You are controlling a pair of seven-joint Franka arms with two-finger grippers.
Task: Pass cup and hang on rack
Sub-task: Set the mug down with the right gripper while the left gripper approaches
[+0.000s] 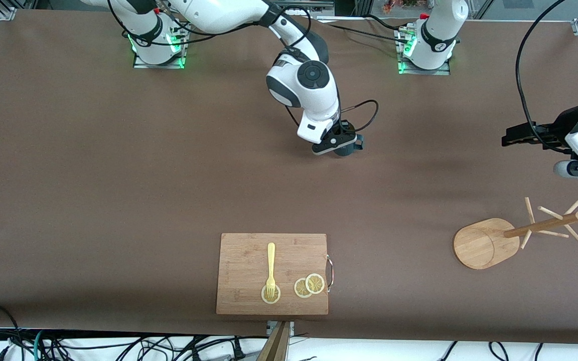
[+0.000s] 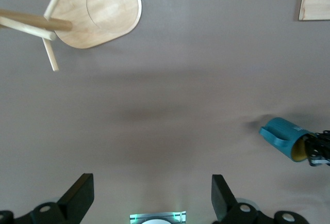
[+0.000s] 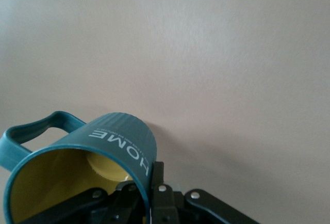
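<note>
My right gripper [image 1: 338, 144] is over the middle of the table and is shut on the cup's rim, one finger inside and one outside. The cup [image 1: 348, 146] is dark teal, ribbed and yellowish inside. It is tilted on its side in the right wrist view [image 3: 111, 149], with its handle pointing away from the fingers [image 3: 157, 182]. It also shows in the left wrist view [image 2: 285, 137]. My left gripper [image 1: 509, 137] is open and empty, up in the air near the left arm's end of the table, over bare table [image 2: 153, 190]. The rack [image 1: 484, 243] stands nearer the front camera than that spot [image 2: 103, 10].
A wooden cutting board [image 1: 249, 255] lies near the front edge with a yellow fork [image 1: 271, 268] and lemon slices [image 1: 309, 285] on it. Its corner shows in the left wrist view [image 2: 315, 4]. Bare brown table lies between the cup and the rack.
</note>
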